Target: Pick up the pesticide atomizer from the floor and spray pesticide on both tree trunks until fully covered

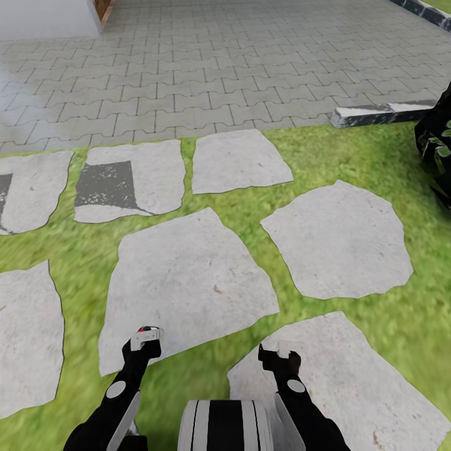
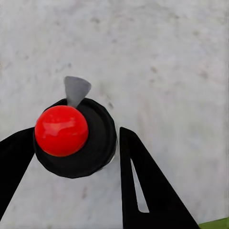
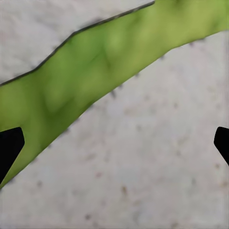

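Observation:
The pesticide atomizer (image 2: 95,148) is a round black body with a red ball cap and a small grey-white tip. It sits between the two black fingers of my left gripper (image 2: 76,133), which is shut on it. In the head view the atomizer (image 1: 147,330) shows as a red dot and a white bit at the tip of the left gripper (image 1: 145,341), low over a pale stepping stone (image 1: 188,282). My right gripper (image 1: 279,354) hangs open over another stone (image 1: 351,376), and its fingers (image 3: 10,145) stand wide apart with nothing between them. The trees are out of view.
Flat pale stepping stones lie in the green lawn (image 1: 313,156). Beyond them is grey interlocking paving (image 1: 219,69). A low stone curb (image 1: 382,113) and a dark-leaved plant (image 1: 438,144) stand at the right. A white wall corner (image 1: 50,19) is at the far left.

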Motion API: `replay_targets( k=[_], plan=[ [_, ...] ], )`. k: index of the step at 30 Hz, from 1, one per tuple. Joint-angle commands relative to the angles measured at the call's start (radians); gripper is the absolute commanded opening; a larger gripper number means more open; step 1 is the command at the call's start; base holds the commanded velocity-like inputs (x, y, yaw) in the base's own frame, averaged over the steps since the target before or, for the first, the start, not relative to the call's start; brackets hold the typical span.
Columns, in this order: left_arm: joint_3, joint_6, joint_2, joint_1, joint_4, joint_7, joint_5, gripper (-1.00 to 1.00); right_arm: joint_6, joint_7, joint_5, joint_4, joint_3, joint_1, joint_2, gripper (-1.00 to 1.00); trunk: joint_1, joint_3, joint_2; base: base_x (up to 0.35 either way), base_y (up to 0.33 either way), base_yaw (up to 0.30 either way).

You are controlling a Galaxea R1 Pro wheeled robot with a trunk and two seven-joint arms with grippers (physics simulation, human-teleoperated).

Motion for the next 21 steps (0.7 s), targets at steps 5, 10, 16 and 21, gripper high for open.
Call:
replay_targets(
  k=[5, 10, 16, 21],
  plan=[
    [-0.008, 0.028, 0.002, 0.006, -0.121, 0.005, 0.007, -1.0, 0.004, -0.008, -0.01, -0.002, 0.005, 0.0, 0.0, 1.0, 0.0, 0.0, 0.0, 0.0, 0.0, 0.0],
    [-0.008, 0.071, 0.002, 0.013, -0.175, 0.005, 0.007, -1.0, 0.004, -0.008, -0.01, -0.002, 0.006, 0.0, 0.0, 1.0, 0.0, 0.0, 0.0, 0.0, 0.0, 0.0],
    [-0.009, 0.135, 0.002, 0.023, -0.256, 0.006, 0.006, -1.0, 0.004, -0.008, -0.01, -0.002, 0.006, 0.0, 0.0, 1.0, 0.0, 0.0, 0.0, 0.0, 0.0, 0.0],
    [-0.009, 0.19, 0.003, 0.037, -0.326, 0.008, 0.006, -1.0, 0.004, -0.008, -0.01, -0.002, 0.006, 0.0, 0.0, 1.0, 0.0, 0.0, 0.0, 0.0, 0.0, 0.0]
  ],
)
